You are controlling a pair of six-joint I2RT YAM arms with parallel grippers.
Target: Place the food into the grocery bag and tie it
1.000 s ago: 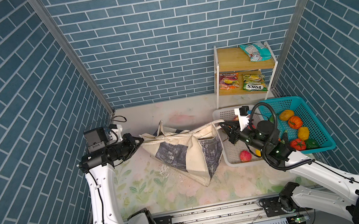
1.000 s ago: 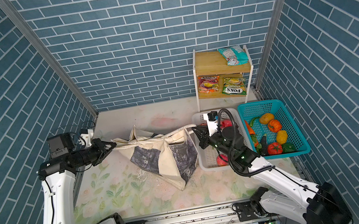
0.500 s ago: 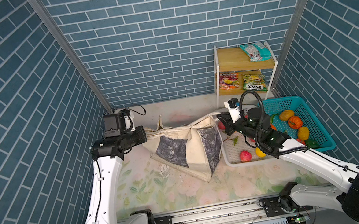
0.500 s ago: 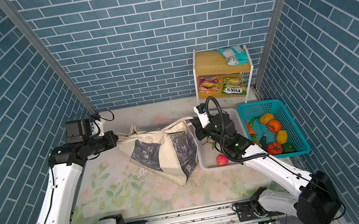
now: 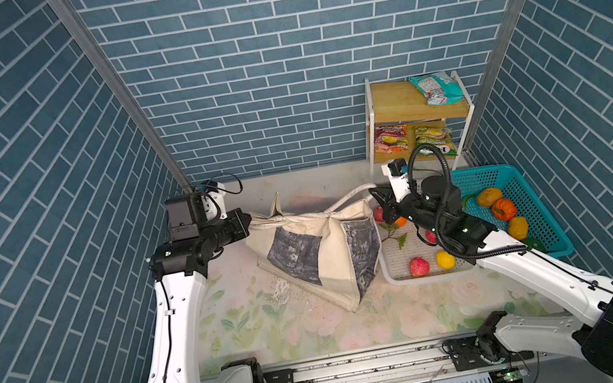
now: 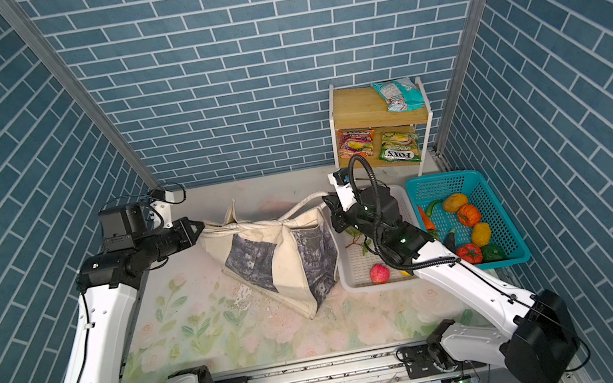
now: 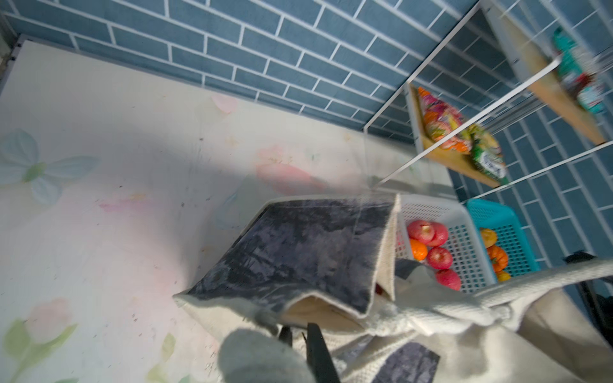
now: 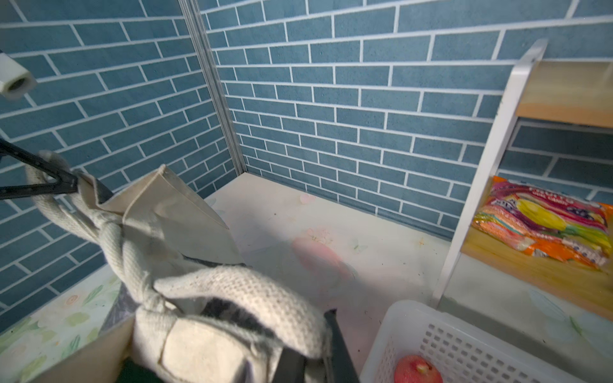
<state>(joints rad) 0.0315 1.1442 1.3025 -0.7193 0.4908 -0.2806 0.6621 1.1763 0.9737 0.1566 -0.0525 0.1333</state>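
I judge the tying step is in hand: the left gripper (image 5: 248,224) and the right gripper (image 5: 378,200) are each closed on the handles (image 5: 351,194) of the grocery bag (image 5: 319,253), which sits mid-table beside the white basket (image 5: 416,279) (apples (image 5: 418,266) lie in it), so next they must let go, as the knot (image 5: 328,216) is tight

In both top views the grocery bag (image 5: 331,247) hides its own contents. The teal snack packet (image 7: 580,73) is blurred in the left wrist view.

Just beside my right gripper (image 5: 378,199) stands a white perforated plastic basket (image 5: 400,259). A teal plastic mesh basket (image 5: 532,201) sits next to it, farther from the gripper. Beyond both is a white-framed wooden shelf (image 5: 396,106).
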